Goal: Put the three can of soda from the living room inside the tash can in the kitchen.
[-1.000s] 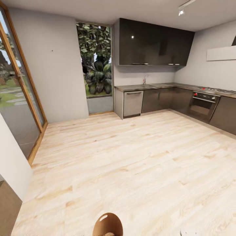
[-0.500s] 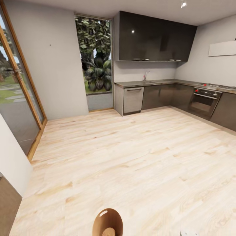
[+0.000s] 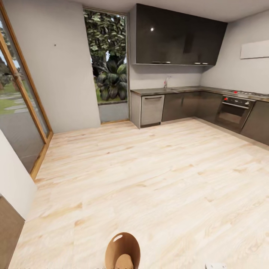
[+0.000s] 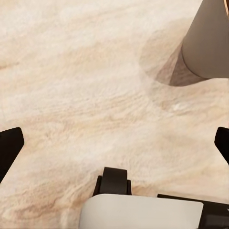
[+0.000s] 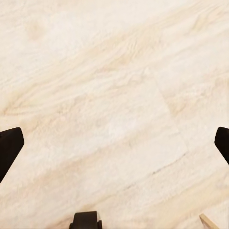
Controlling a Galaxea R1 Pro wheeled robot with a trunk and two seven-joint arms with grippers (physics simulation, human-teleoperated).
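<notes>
The tash can stands on the pale wood floor at the bottom middle of the head view, its brown-copper inside facing up. A pale rounded shape lies in it, too unclear to name. Its grey outer wall stands a short way beyond my left gripper, which is open and empty over the floor. My right gripper is open too, with bare floor between its fingers. The cans of soda are out of view. The kitchen lies ahead to the right.
Dark grey cabinets and a counter run along the far wall, with black upper cupboards, a steel dishwasher and an oven. A glass door lines the left side. A white wall corner juts in at near left. A white part of my base is close by.
The whole head view has shifted as the camera moved: the kitchen sits higher in the picture and a little more of the bin shows at the bottom.
</notes>
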